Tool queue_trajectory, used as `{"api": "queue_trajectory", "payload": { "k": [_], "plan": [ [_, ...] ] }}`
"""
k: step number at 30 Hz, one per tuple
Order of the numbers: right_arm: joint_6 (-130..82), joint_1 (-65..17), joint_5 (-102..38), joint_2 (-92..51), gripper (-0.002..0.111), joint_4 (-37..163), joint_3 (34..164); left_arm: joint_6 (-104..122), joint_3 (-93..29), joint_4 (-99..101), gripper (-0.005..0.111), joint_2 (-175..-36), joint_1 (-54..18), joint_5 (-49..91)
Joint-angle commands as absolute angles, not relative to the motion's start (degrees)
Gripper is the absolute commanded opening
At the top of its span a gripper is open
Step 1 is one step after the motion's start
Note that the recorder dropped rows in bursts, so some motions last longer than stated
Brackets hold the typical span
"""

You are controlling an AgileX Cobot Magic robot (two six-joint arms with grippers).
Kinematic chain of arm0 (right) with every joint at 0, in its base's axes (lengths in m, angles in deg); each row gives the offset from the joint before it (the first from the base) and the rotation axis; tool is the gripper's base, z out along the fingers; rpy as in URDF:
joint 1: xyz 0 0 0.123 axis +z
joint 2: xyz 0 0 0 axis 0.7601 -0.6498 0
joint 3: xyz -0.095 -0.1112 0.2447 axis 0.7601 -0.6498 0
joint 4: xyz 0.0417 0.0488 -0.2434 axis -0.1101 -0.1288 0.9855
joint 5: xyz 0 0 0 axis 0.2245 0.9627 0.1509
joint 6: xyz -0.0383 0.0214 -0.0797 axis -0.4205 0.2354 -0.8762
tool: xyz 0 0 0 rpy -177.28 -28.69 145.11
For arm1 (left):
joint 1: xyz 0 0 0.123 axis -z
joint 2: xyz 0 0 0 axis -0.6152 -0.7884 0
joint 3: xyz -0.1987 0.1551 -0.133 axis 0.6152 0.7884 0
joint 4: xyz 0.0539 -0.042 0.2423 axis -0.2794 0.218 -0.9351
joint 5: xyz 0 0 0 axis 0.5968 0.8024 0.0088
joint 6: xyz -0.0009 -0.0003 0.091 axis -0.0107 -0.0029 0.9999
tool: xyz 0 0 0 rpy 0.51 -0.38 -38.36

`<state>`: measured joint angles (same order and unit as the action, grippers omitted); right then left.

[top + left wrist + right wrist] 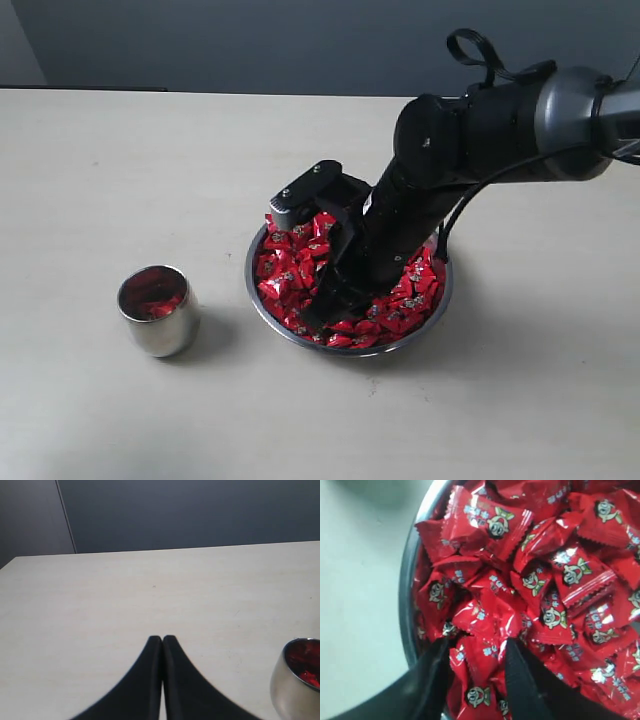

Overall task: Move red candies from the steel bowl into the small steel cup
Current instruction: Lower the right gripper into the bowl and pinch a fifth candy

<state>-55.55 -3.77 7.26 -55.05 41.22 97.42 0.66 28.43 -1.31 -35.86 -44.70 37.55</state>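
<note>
The steel bowl (262,308) sits mid-table, heaped with red candies (288,262). My right gripper (322,308) is pushed down into the heap near the bowl's front-left rim. In the right wrist view the right gripper (477,649) has its black fingers (517,675) part open on both sides of one red candy (481,667), next to the bowl's rim (406,611). The small steel cup (158,312) stands left of the bowl with a few red candies inside. My left gripper (162,640) is shut and empty above bare table, with the cup (295,682) off to one side.
The pale table (120,170) spreads around the bowl and the cup. A dark wall (250,40) lies beyond the table's far edge. The right arm's black body and cable (470,130) lean over the bowl from the right.
</note>
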Motion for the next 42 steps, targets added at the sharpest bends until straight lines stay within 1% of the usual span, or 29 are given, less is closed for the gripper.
{"api": "queue_trajectory", "payload": {
  "k": [1,7,14,42],
  "plan": [
    [-55.1,-3.7,4.3,-55.7,0.037,43.8,97.7,0.6,28.6,-1.2,0.000,-35.6,-44.7,37.5],
    [-55.1,-3.7,1.9,-57.2,0.037,44.9,97.9,0.6,28.6,-1.2,0.000,-35.6,-44.7,37.5],
    [-54.5,-3.7,3.3,-58.1,0.037,44.7,100.6,0.6,28.6,-1.2,0.000,-35.6,-44.7,37.5],
    [-54.4,-3.7,4.7,-59.2,0.037,44.4,100.6,0.6,28.6,-1.2,0.000,-35.6,-44.7,37.5]
  ]
}}
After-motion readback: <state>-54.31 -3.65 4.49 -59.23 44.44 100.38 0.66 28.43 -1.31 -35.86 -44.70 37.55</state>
